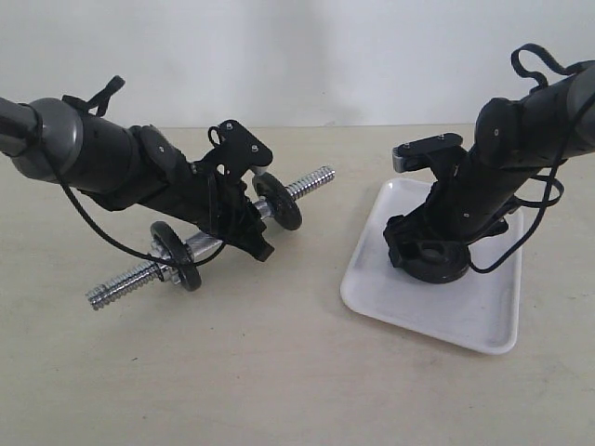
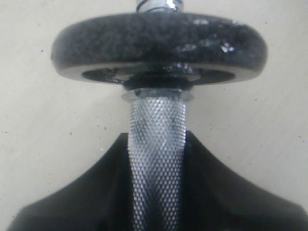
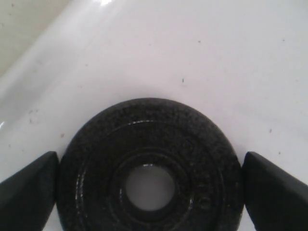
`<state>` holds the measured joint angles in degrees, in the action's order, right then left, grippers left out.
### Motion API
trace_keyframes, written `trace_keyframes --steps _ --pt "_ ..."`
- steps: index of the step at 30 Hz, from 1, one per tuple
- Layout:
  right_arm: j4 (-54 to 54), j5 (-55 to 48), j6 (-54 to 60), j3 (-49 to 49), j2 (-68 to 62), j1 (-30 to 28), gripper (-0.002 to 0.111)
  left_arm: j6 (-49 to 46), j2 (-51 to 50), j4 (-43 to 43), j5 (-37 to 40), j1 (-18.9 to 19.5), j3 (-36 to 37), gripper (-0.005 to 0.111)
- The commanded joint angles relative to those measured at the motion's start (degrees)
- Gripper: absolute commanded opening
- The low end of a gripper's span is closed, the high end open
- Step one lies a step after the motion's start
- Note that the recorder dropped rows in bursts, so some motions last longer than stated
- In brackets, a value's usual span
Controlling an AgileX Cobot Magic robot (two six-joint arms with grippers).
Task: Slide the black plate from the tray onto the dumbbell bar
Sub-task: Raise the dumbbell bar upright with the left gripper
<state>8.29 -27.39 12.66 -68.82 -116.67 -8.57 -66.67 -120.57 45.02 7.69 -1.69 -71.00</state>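
My left gripper (image 1: 244, 230) (image 2: 158, 144) is shut on the knurled middle of the chrome dumbbell bar (image 1: 311, 181) (image 2: 158, 183) and holds it on the table. Two black discs sit on the bar, one (image 1: 277, 200) (image 2: 159, 43) toward the far end and one (image 1: 177, 255) toward the near end. The black plate (image 3: 149, 125) lies flat on the white tray (image 1: 465, 307) (image 3: 216, 57). My right gripper (image 1: 429, 258) (image 3: 149, 161) reaches down over it, with one finger against each side of its rim.
The tray lies on the right of a beige tabletop (image 1: 279, 372). A pale wall (image 1: 325, 56) stands behind the table. The right arm's black cable (image 1: 521, 232) hangs over the tray's right side.
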Motion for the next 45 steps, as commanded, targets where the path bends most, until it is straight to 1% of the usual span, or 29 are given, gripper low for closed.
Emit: trace_keyframes --steps 1,23,28,34,45 --pt "1.77 -0.96 -0.33 0.7 -0.55 -0.04 0.0 0.61 19.24 1.02 -1.87 -0.02 -0.46 0.004" --pt "1.99 -0.74 -0.33 0.7 -0.55 -0.04 0.0 0.61 19.24 1.02 -1.67 -0.02 -0.46 0.004" --pt "4.69 -0.01 1.67 0.7 -0.55 -0.04 0.0 0.61 19.24 1.02 -1.5 -0.02 -0.46 0.004" --pt "4.95 -0.35 2.31 0.7 -0.01 -0.04 0.0 0.61 19.24 1.02 -0.52 -0.02 -0.46 0.004" --pt "5.06 1.95 3.44 0.7 12.87 -0.04 0.0 0.61 19.24 0.56 1.73 -0.02 -0.46 0.004"
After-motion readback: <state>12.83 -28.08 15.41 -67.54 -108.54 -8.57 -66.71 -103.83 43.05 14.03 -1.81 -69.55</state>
